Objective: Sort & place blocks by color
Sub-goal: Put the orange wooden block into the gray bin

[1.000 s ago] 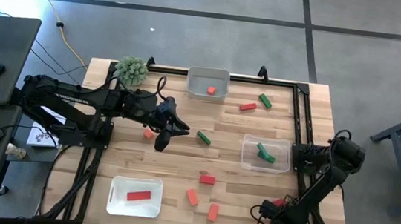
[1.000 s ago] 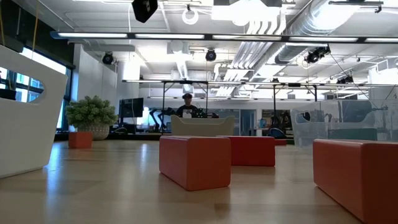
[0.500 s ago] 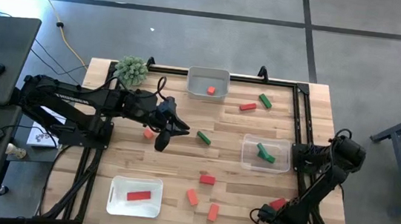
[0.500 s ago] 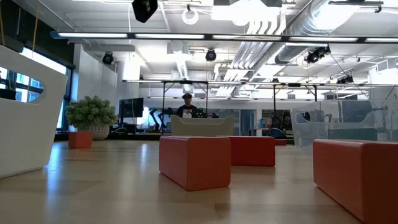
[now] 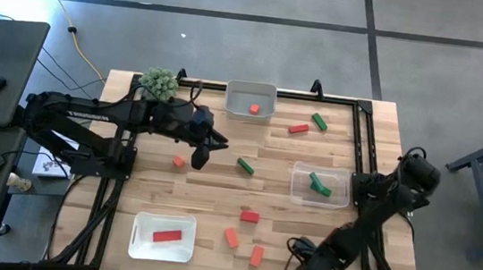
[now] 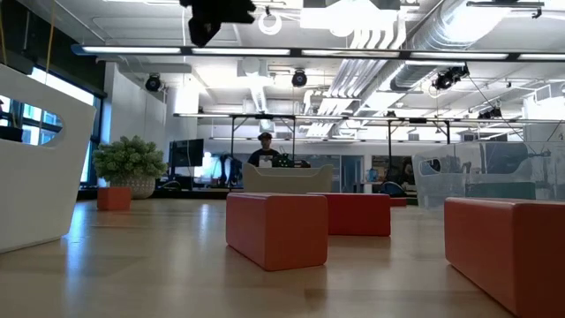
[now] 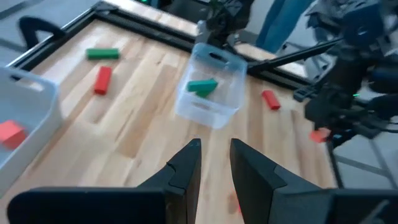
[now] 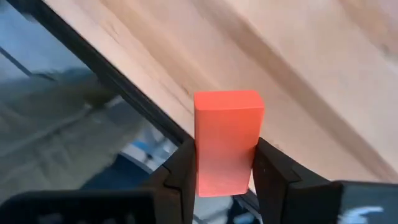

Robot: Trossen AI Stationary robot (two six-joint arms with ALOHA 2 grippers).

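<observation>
The right end effector [image 8: 222, 163], at the high view's lower right over the desk [image 5: 218, 191] edge, pinches an orange-coral block [image 8: 226, 140]. The left end effector [image 7: 214, 163] (centre-left) is nearly pressed together, holding nothing. Other blocks [image 5: 249, 216] lie scattered across the middle.

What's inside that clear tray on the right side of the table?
The clear tray holds green blocks, apparently two lying crossed; anything beneath them is hidden.

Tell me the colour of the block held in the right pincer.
Orange-coral. The block shows best in the right wrist view.
</observation>
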